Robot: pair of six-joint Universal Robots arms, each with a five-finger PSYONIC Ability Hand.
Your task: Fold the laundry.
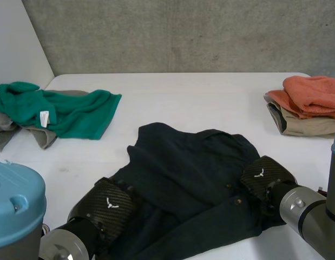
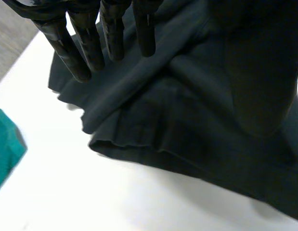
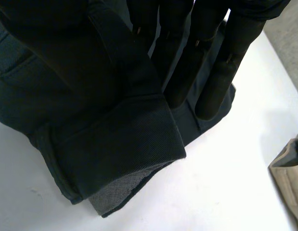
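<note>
A dark navy shirt (image 1: 189, 173) lies crumpled on the white table (image 1: 183, 103) near the front edge. My left hand (image 1: 107, 208) hovers at the shirt's near left edge. In the left wrist view its fingers (image 2: 76, 53) stand straight over the rumpled shirt (image 2: 187, 120), not gripping it. My right hand (image 1: 264, 176) is at the shirt's right edge. In the right wrist view its straight fingers (image 3: 216, 82) press a folded sleeve cuff of the shirt (image 3: 115, 139) against the bare thumb.
A green towel (image 1: 70, 111) lies on a grey cloth (image 1: 43, 138) at the far left; its corner (image 2: 4, 144) shows beside my left hand. At the far right an orange towel (image 1: 313, 95) sits on a folded beige cloth (image 1: 305, 124), which shows beside my right hand (image 3: 291, 178).
</note>
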